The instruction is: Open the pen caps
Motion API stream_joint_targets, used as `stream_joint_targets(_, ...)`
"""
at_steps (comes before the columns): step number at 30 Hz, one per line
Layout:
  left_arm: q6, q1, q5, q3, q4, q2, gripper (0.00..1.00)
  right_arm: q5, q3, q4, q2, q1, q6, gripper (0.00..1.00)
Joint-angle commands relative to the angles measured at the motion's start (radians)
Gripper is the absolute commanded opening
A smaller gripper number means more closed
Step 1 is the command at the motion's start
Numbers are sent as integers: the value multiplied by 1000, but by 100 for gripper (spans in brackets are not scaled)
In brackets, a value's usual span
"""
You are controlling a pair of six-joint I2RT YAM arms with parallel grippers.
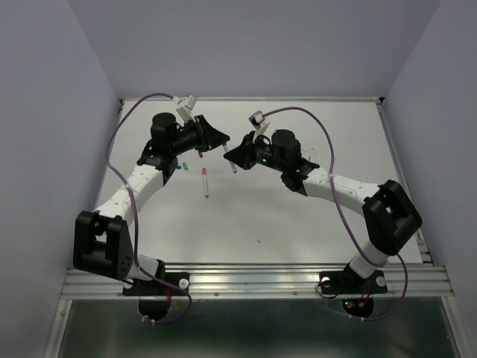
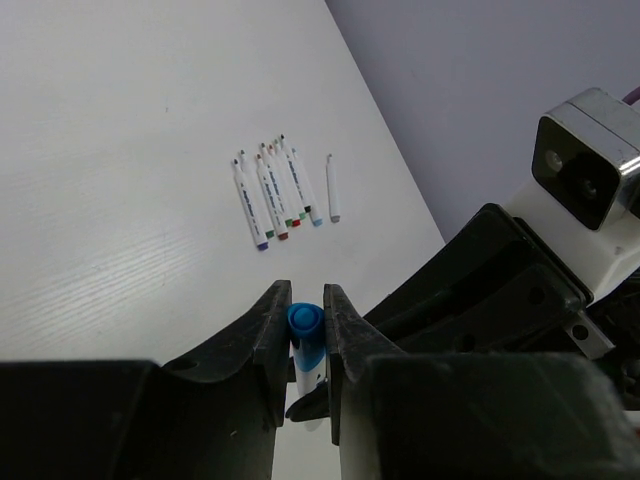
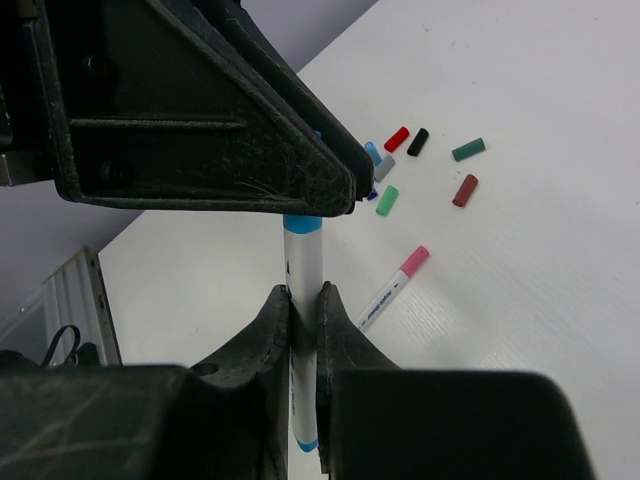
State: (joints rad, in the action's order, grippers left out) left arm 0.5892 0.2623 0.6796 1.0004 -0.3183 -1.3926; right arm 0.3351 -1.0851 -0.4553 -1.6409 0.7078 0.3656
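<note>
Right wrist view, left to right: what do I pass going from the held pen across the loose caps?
Blue pen in the right hand → light green cap → black cap → teal cap.

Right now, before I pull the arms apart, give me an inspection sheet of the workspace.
Surface: white table, faint grain.
Job's things: blue-capped pen held between both arms, cap apparently still on; pink-capped pen lying flat; loose caps near it; uncapped pens side by side.
Clutter: nothing seen.
Grippers: left jaws shut on the blue cap; right jaws shut on that pen's barrel.
Cables: purple cables loop along each arm, off the pens.
Surroundings: pale walls on three sides.
</note>
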Motion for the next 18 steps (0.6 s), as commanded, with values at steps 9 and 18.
stream_joint_targets(9,-19,-159,-74,294,-8,-179,0,194,309,-98,84,83,58,1)
stream_joint_targets(18,-55,-236,-156,449,96,-238,0,101,436,-131,219,98,99,1)
